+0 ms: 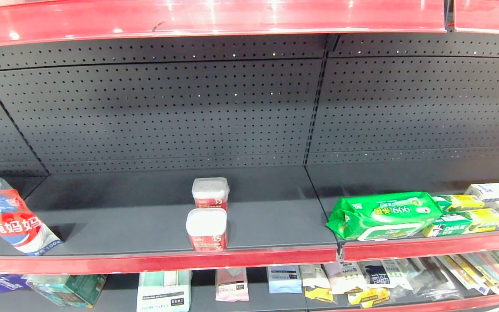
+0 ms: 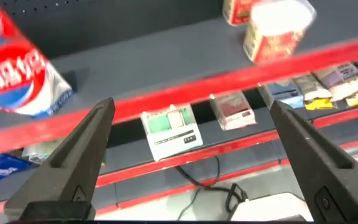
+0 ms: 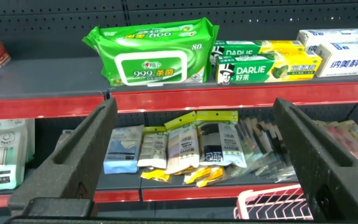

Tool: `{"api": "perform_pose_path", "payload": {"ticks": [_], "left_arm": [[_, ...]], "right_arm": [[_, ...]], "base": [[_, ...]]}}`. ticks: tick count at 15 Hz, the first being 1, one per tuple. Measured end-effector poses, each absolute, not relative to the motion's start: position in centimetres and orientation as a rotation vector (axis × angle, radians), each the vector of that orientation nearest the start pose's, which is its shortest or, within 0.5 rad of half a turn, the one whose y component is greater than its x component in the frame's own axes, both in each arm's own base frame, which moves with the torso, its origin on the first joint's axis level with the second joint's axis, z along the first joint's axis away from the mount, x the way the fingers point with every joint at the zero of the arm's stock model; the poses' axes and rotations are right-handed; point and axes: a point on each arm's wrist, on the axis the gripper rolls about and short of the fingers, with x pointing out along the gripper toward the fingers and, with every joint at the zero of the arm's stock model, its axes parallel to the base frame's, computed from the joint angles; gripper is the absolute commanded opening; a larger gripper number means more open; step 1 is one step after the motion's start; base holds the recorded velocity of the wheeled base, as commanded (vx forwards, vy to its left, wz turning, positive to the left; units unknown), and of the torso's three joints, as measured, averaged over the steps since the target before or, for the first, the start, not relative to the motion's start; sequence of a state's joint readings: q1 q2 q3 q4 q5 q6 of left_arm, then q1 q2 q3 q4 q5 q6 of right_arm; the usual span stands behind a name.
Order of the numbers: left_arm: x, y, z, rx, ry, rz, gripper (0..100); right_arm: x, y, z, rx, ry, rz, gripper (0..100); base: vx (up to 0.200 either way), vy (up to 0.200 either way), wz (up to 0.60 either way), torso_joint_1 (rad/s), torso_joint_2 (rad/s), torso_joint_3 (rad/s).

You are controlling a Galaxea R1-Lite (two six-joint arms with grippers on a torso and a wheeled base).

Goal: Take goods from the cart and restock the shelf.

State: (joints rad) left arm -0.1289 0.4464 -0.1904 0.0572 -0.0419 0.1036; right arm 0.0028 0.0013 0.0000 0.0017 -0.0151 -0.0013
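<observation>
Both my claws, left gripper (image 2: 191, 106) and right gripper (image 3: 194, 102), hang spread wide and empty facing the shelf (image 1: 145, 216), and the two lidded tubs (image 1: 206, 229) at its front edge look light, rigid and slick, so I'd pinch the flat sides below the lid.

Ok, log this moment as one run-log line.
left gripper: open, empty | right gripper: open, empty | grey metal shelf: two white-lidded red tubs mid, green plastic wipes pack right
</observation>
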Motion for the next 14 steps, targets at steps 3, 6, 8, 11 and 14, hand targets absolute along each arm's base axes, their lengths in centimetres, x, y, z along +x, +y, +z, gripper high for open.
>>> {"api": "perform_pose_path", "payload": {"ticks": [3,6,8,11,14], "left_arm": [[-1.3,0.2,10.2,0.125,0.202,-0.11,100],[-2.0,0.7,9.1,0.056,0.166,0.087,100],[-2.3,0.6,9.0,0.036,0.145,0.174,100],[-2.6,0.6,8.8,0.041,0.12,0.316,100],[-2.7,0.5,8.7,0.027,0.101,0.286,100]], "right_arm": [[-2.3,0.0,7.5,-0.001,0.003,-0.012,100],[-2.3,0.0,7.5,-0.001,0.003,-0.013,100],[-2.3,0.0,7.5,-0.004,0.003,-0.013,100],[-2.3,0.0,7.5,-0.008,0.003,-0.011,100],[-2.3,0.0,7.5,-0.009,0.003,-0.011,100]], "base": [[0.0,0.0,0.0,0.0,0.0,0.0],[0.0,0.0,0.0,0.0,0.0,0.0],[0.0,0.0,0.0,0.0,0.0,0.0],[0.0,0.0,0.0,0.0,0.0,0.0],[0.0,0.0,0.0,0.0,0.0,0.0]]}}
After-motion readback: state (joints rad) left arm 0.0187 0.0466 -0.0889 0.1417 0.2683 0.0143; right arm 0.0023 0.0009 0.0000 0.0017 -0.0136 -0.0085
